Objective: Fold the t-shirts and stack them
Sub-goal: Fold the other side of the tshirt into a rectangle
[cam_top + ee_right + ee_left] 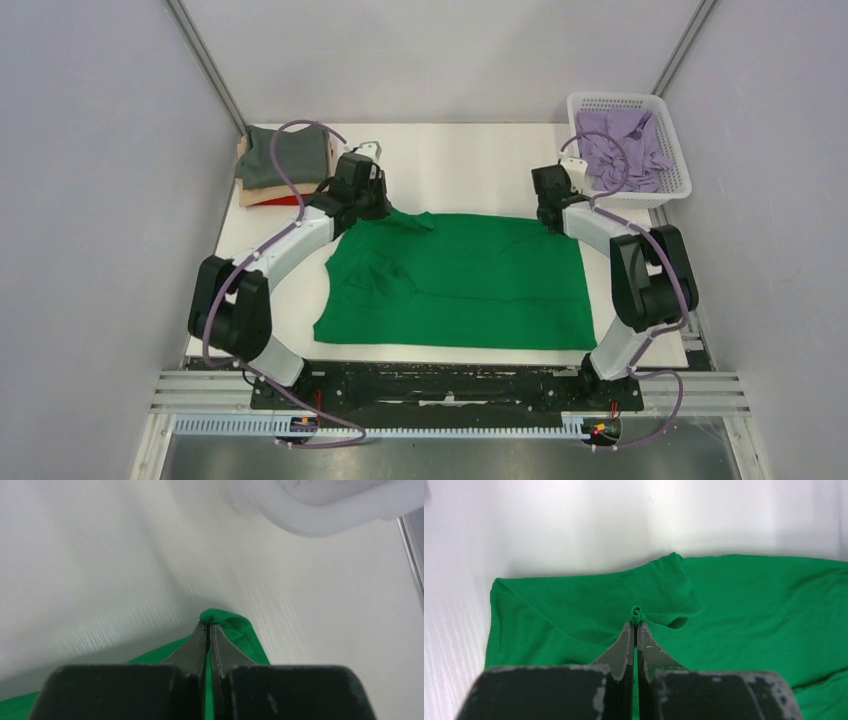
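Note:
A bright green t-shirt [460, 280] lies spread on the white table [450, 160]. My left gripper [385, 212] is shut on a pinch of its far left edge; the left wrist view shows the cloth [724, 595] bunched at the fingertips [636, 622]. My right gripper [547, 222] is shut on the shirt's far right corner, seen in the right wrist view [240, 630] at the fingertips [209, 625]. A stack of folded shirts, dark grey [290, 155] over tan and red, sits at the far left. A lavender shirt [620, 145] lies in the basket.
A white mesh basket [675, 150] stands at the far right corner, close to my right gripper; its rim shows in the right wrist view [310, 510]. Grey walls enclose the table on three sides. The arm bases sit on a black rail [440, 385] at the near edge.

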{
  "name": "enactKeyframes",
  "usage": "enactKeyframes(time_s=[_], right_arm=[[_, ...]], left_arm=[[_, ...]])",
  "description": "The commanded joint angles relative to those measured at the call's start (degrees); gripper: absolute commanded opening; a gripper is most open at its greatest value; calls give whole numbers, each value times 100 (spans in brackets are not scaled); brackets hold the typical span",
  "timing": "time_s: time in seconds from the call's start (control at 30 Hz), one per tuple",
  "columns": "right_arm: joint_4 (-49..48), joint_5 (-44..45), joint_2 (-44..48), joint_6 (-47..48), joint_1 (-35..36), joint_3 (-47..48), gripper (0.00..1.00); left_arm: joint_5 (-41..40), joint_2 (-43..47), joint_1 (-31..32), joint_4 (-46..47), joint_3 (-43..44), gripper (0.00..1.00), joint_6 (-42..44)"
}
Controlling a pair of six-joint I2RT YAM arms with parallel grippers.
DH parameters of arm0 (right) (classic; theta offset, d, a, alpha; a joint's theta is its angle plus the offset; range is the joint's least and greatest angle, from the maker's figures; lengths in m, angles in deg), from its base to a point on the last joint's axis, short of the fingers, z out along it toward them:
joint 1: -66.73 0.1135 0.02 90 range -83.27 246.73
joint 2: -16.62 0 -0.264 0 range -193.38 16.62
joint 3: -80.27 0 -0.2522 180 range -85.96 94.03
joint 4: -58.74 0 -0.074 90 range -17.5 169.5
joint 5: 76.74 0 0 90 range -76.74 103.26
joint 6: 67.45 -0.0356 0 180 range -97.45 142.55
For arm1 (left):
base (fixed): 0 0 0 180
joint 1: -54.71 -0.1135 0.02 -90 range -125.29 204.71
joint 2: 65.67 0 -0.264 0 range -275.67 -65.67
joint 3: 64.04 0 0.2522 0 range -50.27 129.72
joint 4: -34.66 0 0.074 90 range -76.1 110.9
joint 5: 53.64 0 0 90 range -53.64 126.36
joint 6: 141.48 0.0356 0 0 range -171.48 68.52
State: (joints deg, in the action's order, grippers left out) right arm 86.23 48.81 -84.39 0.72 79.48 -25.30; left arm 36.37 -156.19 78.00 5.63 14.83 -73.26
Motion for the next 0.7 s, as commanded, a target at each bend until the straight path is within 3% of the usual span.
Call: enactKeyframes(time_s=[0.0,0.3,0.67], right_arm=[[-249,-6,768,162,103,-575,0],[207,39,1633,188,354,-1369,0],[637,348,2393,240,506,-1544,0]], left_arm=[[-448,609,222,206,-349,2,98],[-1455,1862,730,-286,-1243,2,-637],[-1794,3491,782,-1233,-1885,2,-1614]])
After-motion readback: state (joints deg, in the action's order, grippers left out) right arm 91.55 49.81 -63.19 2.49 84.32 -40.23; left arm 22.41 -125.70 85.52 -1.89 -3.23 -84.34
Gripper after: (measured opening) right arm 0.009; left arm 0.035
